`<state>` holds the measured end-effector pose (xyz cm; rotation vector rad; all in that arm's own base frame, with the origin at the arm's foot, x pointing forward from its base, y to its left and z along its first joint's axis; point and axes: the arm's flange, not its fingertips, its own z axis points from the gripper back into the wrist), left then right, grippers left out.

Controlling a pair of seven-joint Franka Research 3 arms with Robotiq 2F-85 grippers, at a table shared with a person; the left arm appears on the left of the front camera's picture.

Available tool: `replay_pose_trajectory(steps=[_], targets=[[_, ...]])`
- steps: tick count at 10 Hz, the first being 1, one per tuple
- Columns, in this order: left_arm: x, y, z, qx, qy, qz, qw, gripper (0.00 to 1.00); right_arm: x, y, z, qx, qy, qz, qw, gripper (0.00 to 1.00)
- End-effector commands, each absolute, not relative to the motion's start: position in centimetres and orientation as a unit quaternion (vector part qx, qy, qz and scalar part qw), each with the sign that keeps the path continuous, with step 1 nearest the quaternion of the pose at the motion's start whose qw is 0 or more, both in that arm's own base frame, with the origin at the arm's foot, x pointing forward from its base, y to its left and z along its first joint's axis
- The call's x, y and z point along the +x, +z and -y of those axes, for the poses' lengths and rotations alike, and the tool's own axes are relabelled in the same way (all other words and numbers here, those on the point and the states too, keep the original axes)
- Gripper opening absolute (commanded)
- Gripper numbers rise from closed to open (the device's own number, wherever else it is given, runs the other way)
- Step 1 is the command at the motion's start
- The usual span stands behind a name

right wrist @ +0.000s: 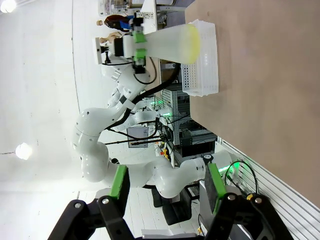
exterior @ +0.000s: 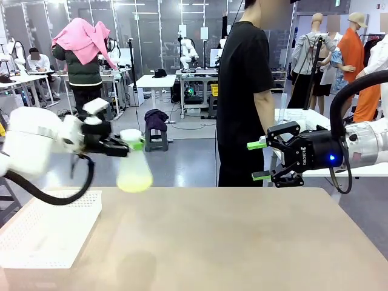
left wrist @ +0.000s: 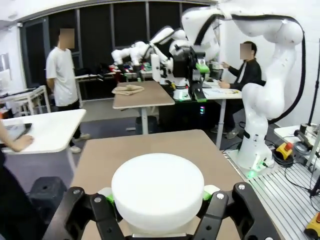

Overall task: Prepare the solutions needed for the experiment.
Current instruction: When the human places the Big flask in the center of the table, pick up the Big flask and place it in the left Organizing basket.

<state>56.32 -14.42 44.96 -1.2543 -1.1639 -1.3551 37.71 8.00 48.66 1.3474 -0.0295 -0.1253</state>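
Note:
A frosted conical flask (exterior: 134, 165) hangs upright above the left side of the brown table (exterior: 230, 242). My left gripper (exterior: 137, 144) is shut on its neck. The solutions (exterior: 134, 180) form a shallow pale yellow layer at the flask's bottom. In the left wrist view the flask's white round top (left wrist: 157, 192) sits between the green pads (left wrist: 209, 192). The right wrist view shows the flask (right wrist: 167, 42) sideways, with the yellow liquid (right wrist: 193, 42) at its wide end. My right gripper (exterior: 257, 160) hovers open and empty at the table's far right, its fingers (right wrist: 120, 182) spread wide.
A white perforated tray (exterior: 48, 227) lies on the table's left side, below and to the left of the flask, and also appears in the right wrist view (right wrist: 202, 67). A person in a black shirt (exterior: 242, 91) stands at the far edge, between the grippers.

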Motion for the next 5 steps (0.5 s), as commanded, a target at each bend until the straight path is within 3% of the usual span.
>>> replay_pose_trajectory(steps=[1,5], targets=[[55.3,47.0,8.5,-0.501,-0.514,0.514,0.470,0.04,37.7,48.7,-8.1,0.629,-0.059,0.014,0.775,0.77],[53.2,47.3,-4.5,-0.450,-0.486,0.574,0.482,0.04,37.7,48.7,-8.1,0.629,-0.059,0.014,0.775,0.77]])
